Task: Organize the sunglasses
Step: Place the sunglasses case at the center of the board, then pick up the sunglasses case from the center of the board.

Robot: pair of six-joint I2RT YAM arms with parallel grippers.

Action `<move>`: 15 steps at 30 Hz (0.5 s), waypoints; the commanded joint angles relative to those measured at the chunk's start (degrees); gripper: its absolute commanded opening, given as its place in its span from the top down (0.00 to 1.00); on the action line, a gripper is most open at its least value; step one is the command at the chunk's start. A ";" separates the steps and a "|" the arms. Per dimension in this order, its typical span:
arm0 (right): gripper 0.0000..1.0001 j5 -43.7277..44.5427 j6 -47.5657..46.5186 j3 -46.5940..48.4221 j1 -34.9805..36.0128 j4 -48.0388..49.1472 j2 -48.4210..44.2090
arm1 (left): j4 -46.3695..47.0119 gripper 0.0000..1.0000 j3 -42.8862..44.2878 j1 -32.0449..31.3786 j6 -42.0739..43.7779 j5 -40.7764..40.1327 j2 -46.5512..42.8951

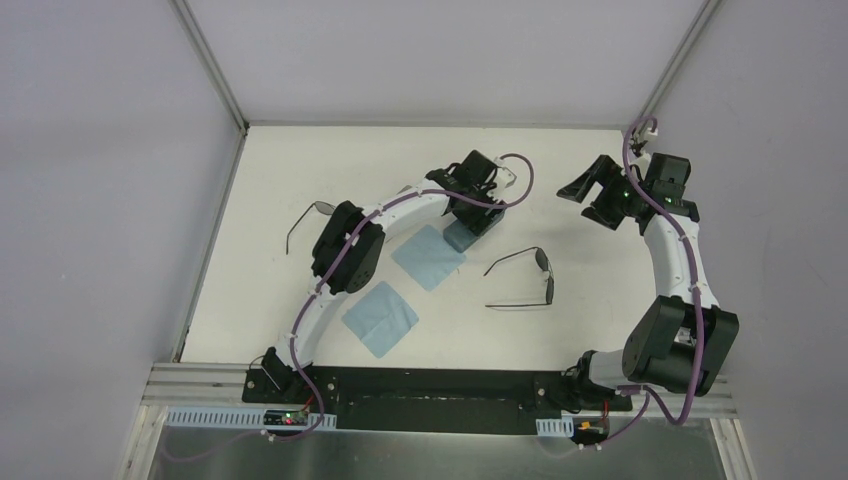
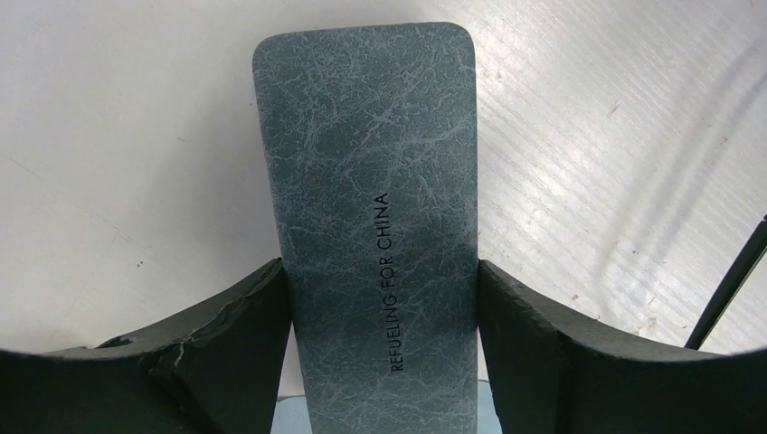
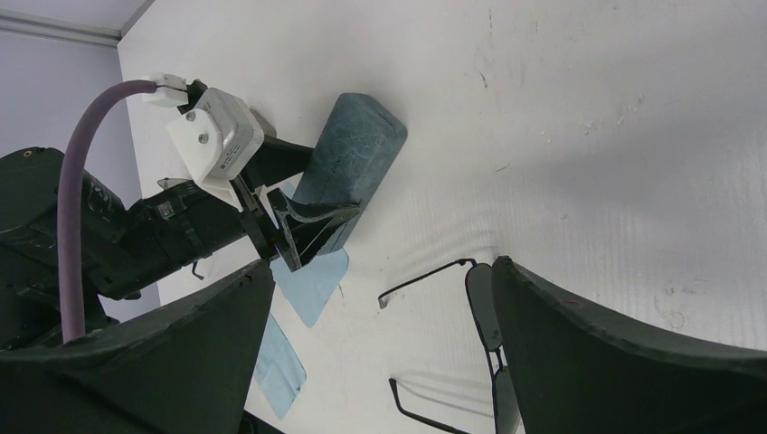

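The left fingers clamp the blue-grey case by its long sides; the right fingers stand wide apart, holding nothing. One pair of sunglasses lies mid-way across the bench — the second pair lies at its left, partly behind the left arm.

The blue case bore black print, "REFUELING FOR CHINA", running lengthwise between the fingers of the left gripper. Nothing else was legible.
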 commanded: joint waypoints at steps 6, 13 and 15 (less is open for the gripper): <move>0.07 -1.01 0.41 -0.12 -0.69 1.76 -2.62 | -3.03 0.26 -1.59 -0.66 -1.22 -3.10 -4.59; 0.06 -1.28 0.66 -0.38 -0.96 1.89 -2.60 | -3.34 0.26 -1.95 -0.67 -1.33 -3.93 -4.45; 0.07 -1.27 0.59 -0.46 -0.95 1.87 -2.61 | -3.35 0.30 -1.80 -0.66 -1.39 -3.73 -4.41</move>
